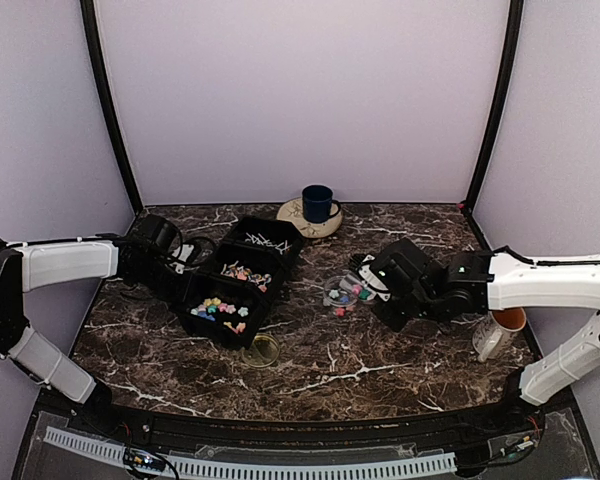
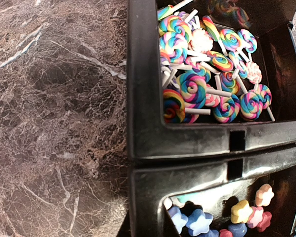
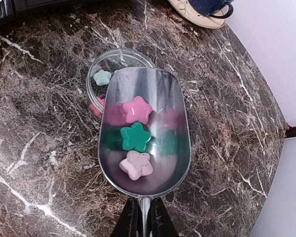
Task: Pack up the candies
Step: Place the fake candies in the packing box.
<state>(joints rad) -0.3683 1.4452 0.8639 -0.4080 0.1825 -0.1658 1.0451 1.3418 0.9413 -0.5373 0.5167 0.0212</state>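
Plainly the star candies (image 3: 135,137) are light, hard little pieces with smooth faces, apt to slide and bounce, so they are better carried in the metal scoop (image 3: 155,89) than pinched one by one. Three of them, pink, green and pale pink, lie in the scoop's bowl, and the bowl's front lip hangs over the clear round jar (image 3: 119,55), where a mint star and a pink one already sit. The right gripper (image 3: 140,219) is pinching the scoop's thin handle, its arm stretched low across the marble table (image 3: 34,148) toward the middle. More stars and the swirl lollipops (image 2: 192,89) wait in separate compartments of the black three-part tray (image 2: 143,98). The left gripper (image 1: 180,258) sits low at the tray's left side, jaws pressed together; whether it nips the rim I cannot tell
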